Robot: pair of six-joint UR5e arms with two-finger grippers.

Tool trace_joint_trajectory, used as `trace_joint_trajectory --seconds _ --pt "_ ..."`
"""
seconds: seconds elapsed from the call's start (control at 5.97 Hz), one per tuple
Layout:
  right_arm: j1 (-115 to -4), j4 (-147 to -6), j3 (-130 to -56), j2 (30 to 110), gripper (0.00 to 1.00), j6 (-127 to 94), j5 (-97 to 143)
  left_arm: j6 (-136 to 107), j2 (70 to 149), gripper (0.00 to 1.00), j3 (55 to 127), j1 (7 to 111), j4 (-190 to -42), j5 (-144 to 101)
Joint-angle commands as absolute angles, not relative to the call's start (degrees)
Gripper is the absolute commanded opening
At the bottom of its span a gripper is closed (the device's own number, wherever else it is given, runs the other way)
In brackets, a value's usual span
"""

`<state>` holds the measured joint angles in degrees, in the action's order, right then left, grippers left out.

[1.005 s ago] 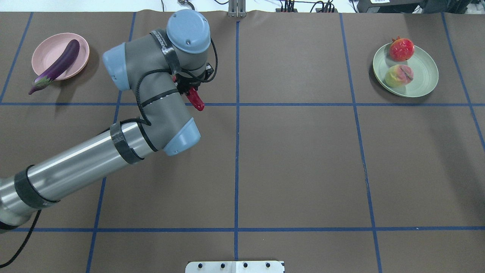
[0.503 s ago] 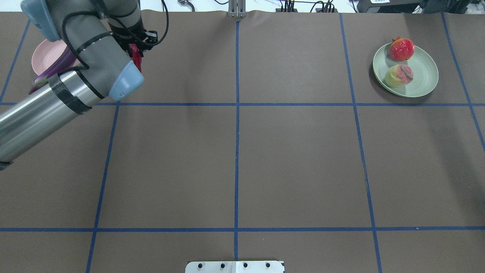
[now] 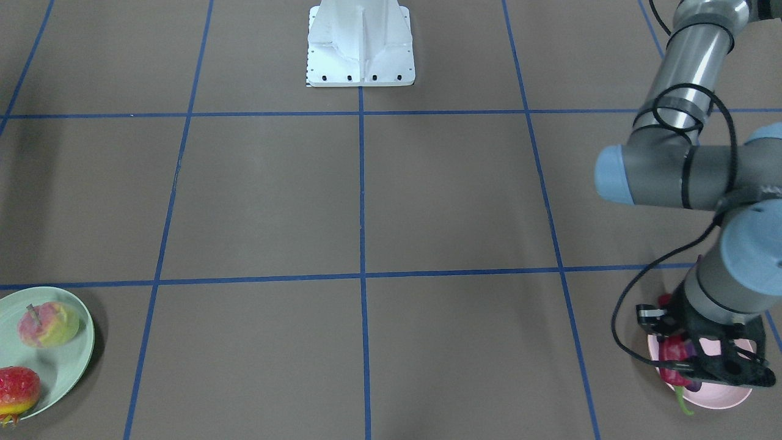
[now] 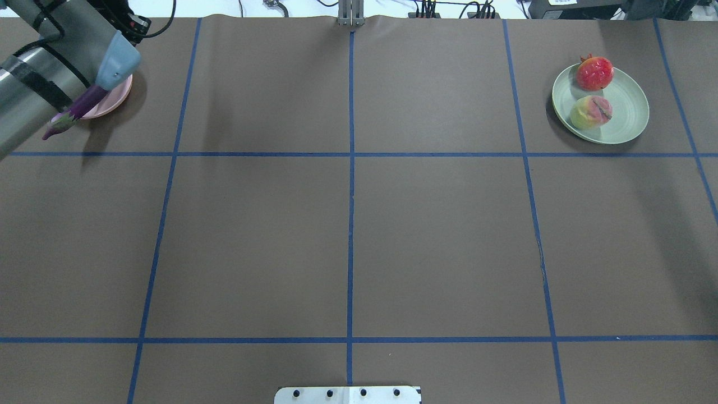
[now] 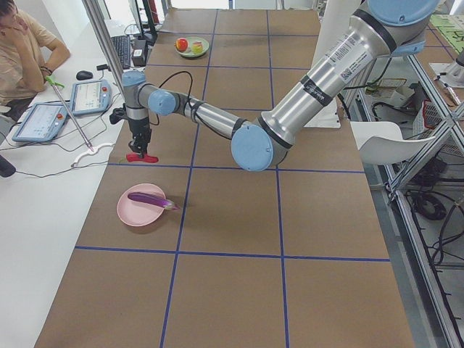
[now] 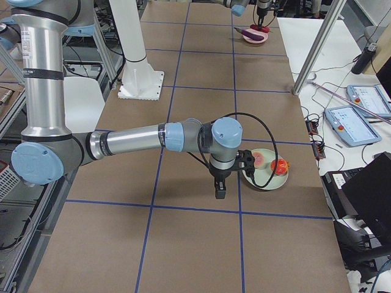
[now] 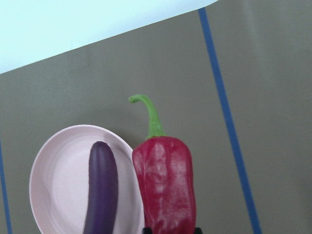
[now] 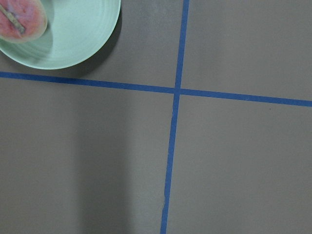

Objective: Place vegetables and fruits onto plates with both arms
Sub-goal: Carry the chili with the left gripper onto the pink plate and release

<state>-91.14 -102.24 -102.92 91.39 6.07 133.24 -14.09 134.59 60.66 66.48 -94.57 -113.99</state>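
My left gripper is shut on the red chili pepper and holds it above the edge of the pink plate. The left wrist view shows the pepper hanging beside the plate, where the purple eggplant lies. The eggplant sticks out over the plate's rim. The mint green plate holds the peach and the bumpy red fruit. My right gripper hovers next to that plate; I cannot tell if it is open or shut.
The white base block stands at the robot's edge of the table. A metal pole rises at the middle of the table's far edge, with tablets and a seated person on the white bench beyond. Blue tape lines cross the brown table.
My left arm has swung from the table's middle left to the far left corner, carrying the chili pepper to the pink plate. The fruits and the eggplant have not moved.
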Motion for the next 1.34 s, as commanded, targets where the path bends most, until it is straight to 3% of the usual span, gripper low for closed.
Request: trace_joint_trajectory --seconds 0.0,0.34,0.5,0.67,1.17 --pt "-91.1 -102.2 -102.9 91.4 1.0 6.1 133.2 -7.0 134.6 0.0 51.4 68.3 -100.5 -110.8" --pt "-91.1 -101.8 -102.9 91.3 1.0 6.0 133.2 -3.4 133.5 0.0 49.7 68.1 -101.2 -106.3" --pt "-91.1 -101.8 -102.9 91.3 1.0 6.0 133.3 -3.4 130.7 0.29 49.8 67.8 -104.9 -106.3" --pt "-91.1 -101.8 -102.9 91.3 1.0 6.0 133.3 -3.8 128.8 0.99 50.6 67.8 -107.6 -106.3" --pt "-91.1 -101.5 -102.9 91.3 1.0 5.9 133.2 -4.0 127.0 1.0 55.8 69.2 -106.6 -114.3"
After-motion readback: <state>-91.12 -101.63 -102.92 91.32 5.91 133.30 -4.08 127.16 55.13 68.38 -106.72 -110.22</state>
